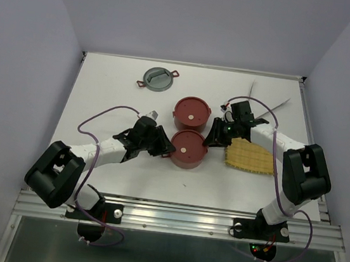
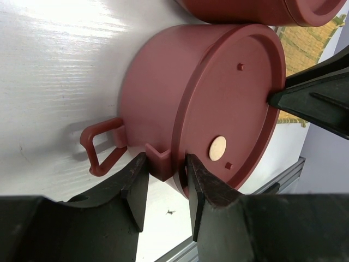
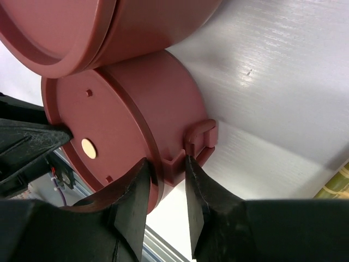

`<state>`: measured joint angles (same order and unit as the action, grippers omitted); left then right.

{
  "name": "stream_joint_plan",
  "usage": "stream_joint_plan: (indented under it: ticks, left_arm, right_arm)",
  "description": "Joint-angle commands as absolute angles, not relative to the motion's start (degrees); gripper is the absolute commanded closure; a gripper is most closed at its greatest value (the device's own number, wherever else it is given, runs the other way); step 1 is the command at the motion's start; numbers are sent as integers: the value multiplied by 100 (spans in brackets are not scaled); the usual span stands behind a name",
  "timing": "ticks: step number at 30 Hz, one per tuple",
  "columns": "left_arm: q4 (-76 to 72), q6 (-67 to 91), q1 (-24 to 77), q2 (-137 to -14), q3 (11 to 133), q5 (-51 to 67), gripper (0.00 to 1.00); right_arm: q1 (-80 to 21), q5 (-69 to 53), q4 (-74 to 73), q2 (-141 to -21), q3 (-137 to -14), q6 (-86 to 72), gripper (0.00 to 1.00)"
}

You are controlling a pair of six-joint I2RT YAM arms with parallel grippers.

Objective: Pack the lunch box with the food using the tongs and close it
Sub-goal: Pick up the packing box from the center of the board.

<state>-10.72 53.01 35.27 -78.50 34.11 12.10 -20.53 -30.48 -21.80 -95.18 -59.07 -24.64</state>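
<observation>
Basically at the closing stage, by my read. No food visible anywhere: none on the woven mat (image 1: pixel 252 156), and both red tiers carry flat lids with pale dots. Packing looks done, though I can't see inside. Tongs (image 1: pixel 280 104) lie at the far right of the counter (image 1: pixel 116 92), close beside the right tool. Left to do, I'd judge: the tiers sit side by side, not stacked, and a grey clip lid (image 1: pixel 158 79) lies alone at the back, just left of centre.

Near tier (image 1: pixel 188 150) sits mid-counter between the tools. Left tool (image 2: pixel 165 164): jaws partway closed, astride the small left side lug (image 2: pixel 160 164) just beside the loop handle (image 2: pixel 98 150). Right tool (image 3: pixel 167 161): same posture on the opposite lug (image 3: pixel 173 166). Fingers look close against each lug, but I can't tell if either actually pinches. The tier looks to rest on the counter, not lifted. Far tier (image 1: pixel 192 111) is just beyond it, neither tool on it.
</observation>
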Motion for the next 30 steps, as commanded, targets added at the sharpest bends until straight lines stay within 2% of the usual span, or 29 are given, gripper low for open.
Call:
stream_joint_plan:
  ticks: [1, 5, 6, 8, 10, 21, 30]
  left_arm:
    - [-1274, 5177, 3560, -7866, 3340, 1143, 75]
    - [-1257, 5159, 3560, -7893, 3349, 1151, 84]
    - [-1257, 5150, 3560, -7893, 3357, 1160, 89]
    - [-1196, 5133, 3560, -7866, 3384, 1151, 100]
    - [-1108, 5089, 3560, -7823, 3436, 1160, 100]
    - [-220, 4817, 3560, -7251, 4060, 1064, 100]
    - [729, 4491, 3560, -7163, 5061, 1046, 100]
  right_arm:
    - [-2039, -3111, -1820, -9457, -5827, -2584, 69]
    - [-2039, -3182, -1775, -9492, -5810, -2637, 82]
    - [-2039, -3182, -1767, -9475, -5801, -2654, 88]
    - [-2039, -3191, -1767, -9413, -5792, -2698, 93]
    - [-2039, -3164, -1775, -9282, -5792, -2759, 99]
    - [-2039, -2980, -1959, -8377, -5888, -3217, 99]
    - [-2039, -2453, -2487, -7937, -6616, -3357, 99]
